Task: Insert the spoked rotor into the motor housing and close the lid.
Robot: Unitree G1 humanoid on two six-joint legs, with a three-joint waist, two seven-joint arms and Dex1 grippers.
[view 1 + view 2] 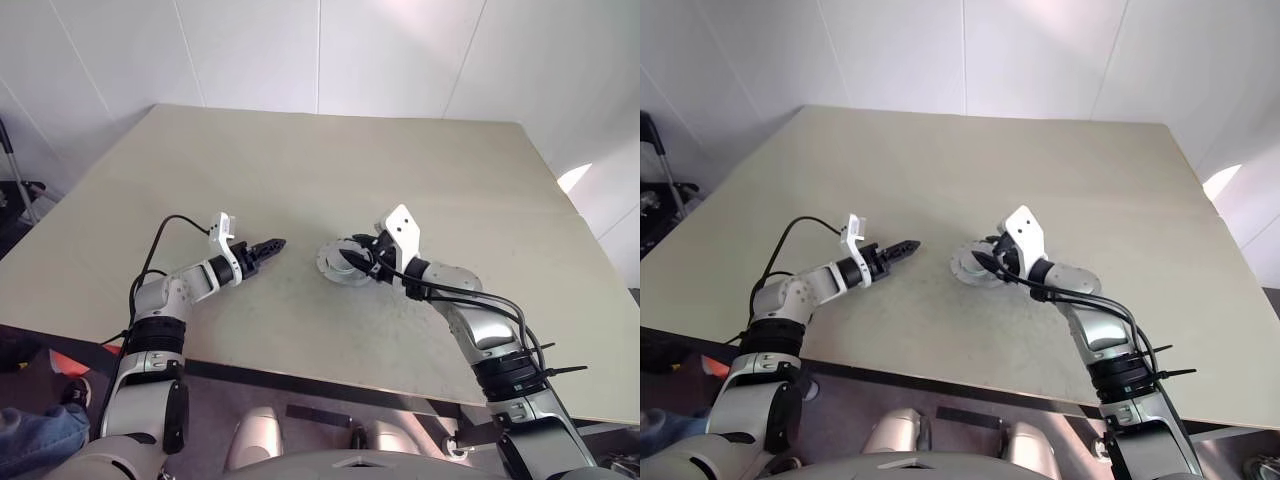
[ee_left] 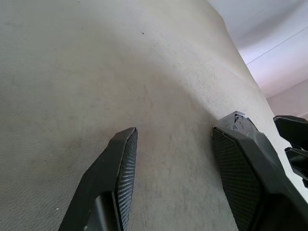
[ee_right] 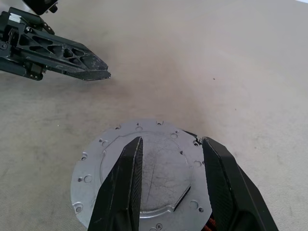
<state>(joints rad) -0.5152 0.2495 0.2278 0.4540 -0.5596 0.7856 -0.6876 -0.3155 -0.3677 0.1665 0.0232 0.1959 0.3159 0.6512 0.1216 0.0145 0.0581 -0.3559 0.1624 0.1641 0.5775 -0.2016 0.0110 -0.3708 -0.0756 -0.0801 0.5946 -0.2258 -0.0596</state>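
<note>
Right claw (image 3: 168, 144) over lid (image 3: 144, 178) edge

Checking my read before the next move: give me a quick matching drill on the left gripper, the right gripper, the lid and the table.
Things:
1. left gripper
2. right gripper
3. lid
4. table

States:
A. silver disc with small holes, lying flat
B. fingers reach over the silver disc
C. beige surface bearing everything
D. open, nothing between its fingers

Pairs: 1-D, 2-B, 3-A, 4-C
</note>
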